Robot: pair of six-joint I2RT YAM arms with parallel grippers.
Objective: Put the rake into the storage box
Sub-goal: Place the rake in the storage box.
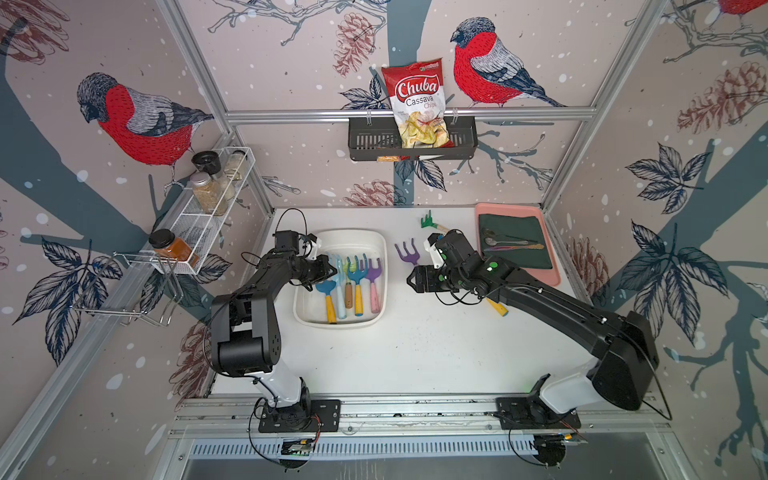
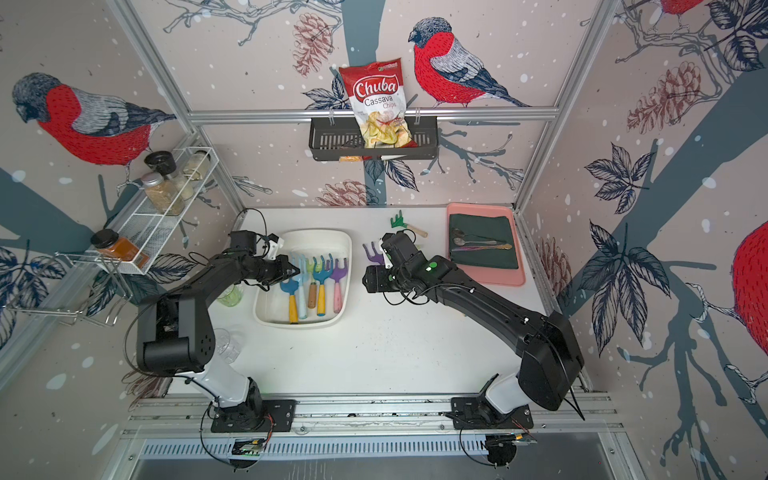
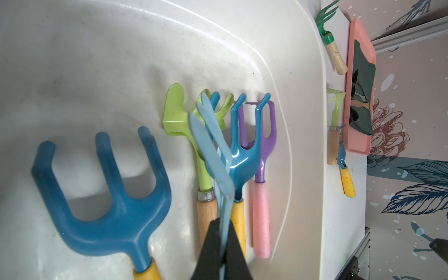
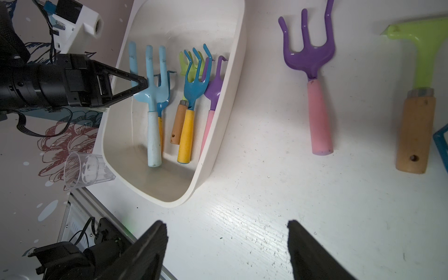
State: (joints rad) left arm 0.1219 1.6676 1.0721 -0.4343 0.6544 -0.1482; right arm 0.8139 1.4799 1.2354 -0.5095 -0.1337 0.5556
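Rake first: the pale-blue three-tined rake with a whitish handle point(image 4: 151, 94) is inside the white shallow plastic tub with rounded corners point(image 1: 349, 240). It sits near the middle of the tub, with its tines pointing at the tub's far end. The left gripper point(image 4: 143, 83) reaches in over the rim on the left arm's side, and its black fingers are pinched tight on the edge of the rake's head. The handle end hangs low near the tub floor; whether it touches cannot be told.

Lying in the tub beside it are a dark-blue rake with a yellow handle point(image 4: 194, 89), a lime-green tool with a wooden handle point(image 4: 178, 121) and a purple rake with a pink handle point(image 4: 213, 92). A second dark-blue tool with a yellow handle point(image 3: 109, 206) is half hidden under the held rake.

Outside the tub, on the right arm's side, a purple three-tined rake with a pink handle point(image 4: 312, 60) lies on the white table point(image 1: 415, 353). Beyond it lies a lime-green hoe-shaped tool with a wooden handle point(image 4: 421, 63). The right gripper point(image 4: 228, 242) hovers above the bare table just beside the tub, its fingers spread wide with nothing between them.

Further from the tub, a small green rake with a pale handle point(image 1: 429, 222) lies toward the back wall. A flat pink tray point(image 1: 552, 270) with a dark green cloth point(image 1: 511, 224) lies beyond both.
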